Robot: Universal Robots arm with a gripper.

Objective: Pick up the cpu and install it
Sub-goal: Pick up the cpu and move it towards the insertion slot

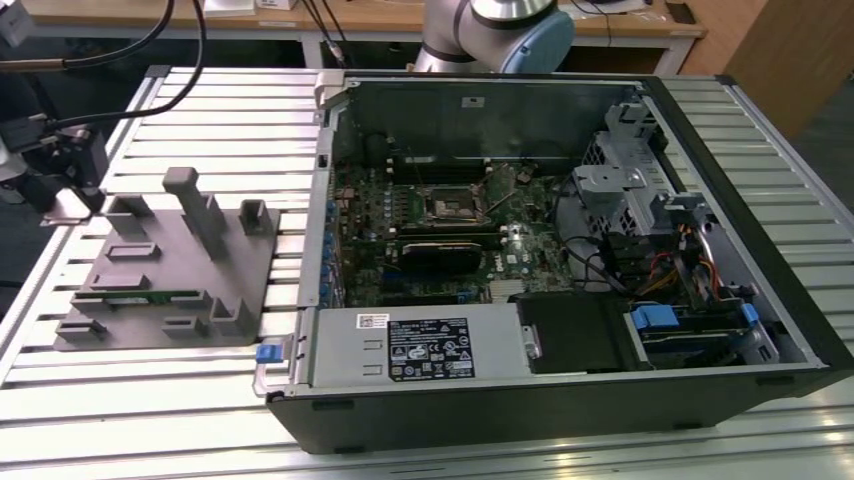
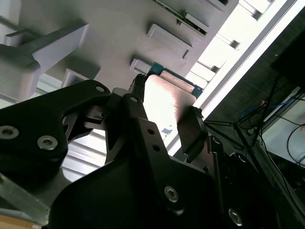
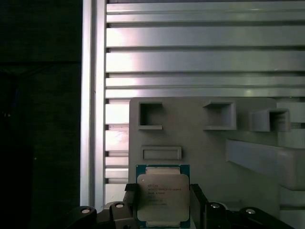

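Observation:
The cpu, a small square chip with a pale metal top and a green rim, sits between my gripper's two black fingers, which press on its two opposite sides. In the second wrist view the cpu is seen edge-on, with the gripper shut on it just above the grey plastic holder. In the exterior view the gripper hangs at the far left corner of the holder. The black socket frame lies on the motherboard inside the open computer case.
The grey holder carries upright posts and several empty pockets. The slatted metal table runs under everything, and its edge is close to the gripper. Cables hang at the exterior view's upper left. The arm's base stands behind the case.

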